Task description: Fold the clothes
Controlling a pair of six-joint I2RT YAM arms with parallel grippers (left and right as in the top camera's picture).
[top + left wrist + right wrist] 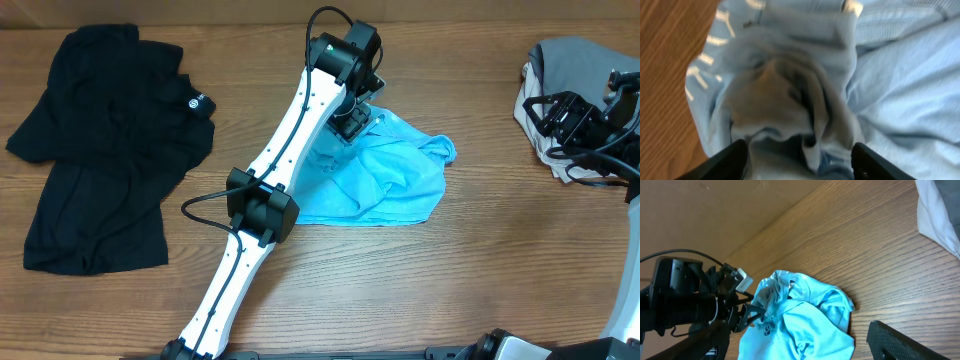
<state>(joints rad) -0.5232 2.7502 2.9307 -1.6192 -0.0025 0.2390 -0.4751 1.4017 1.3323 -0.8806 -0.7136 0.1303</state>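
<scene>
The clothes, a crumpled light blue T-shirt (385, 175), lie in a heap at the middle of the table. My left gripper (352, 122) is just above the heap's far left corner. In the left wrist view its fingers (732, 160) stand apart above a raised bunch of the T-shirt (790, 100), which shows in the gap between them; white print shows along the cloth's left edge. My right gripper (542, 118) hovers at the far right, well clear of the T-shirt (800, 325), open and holding nothing.
A black shirt with a small white logo (100, 150) is spread at the left of the table. Grey and beige folded garments (570, 70) lie at the right edge under my right arm. The left arm (270, 190) stretches diagonally from the front edge.
</scene>
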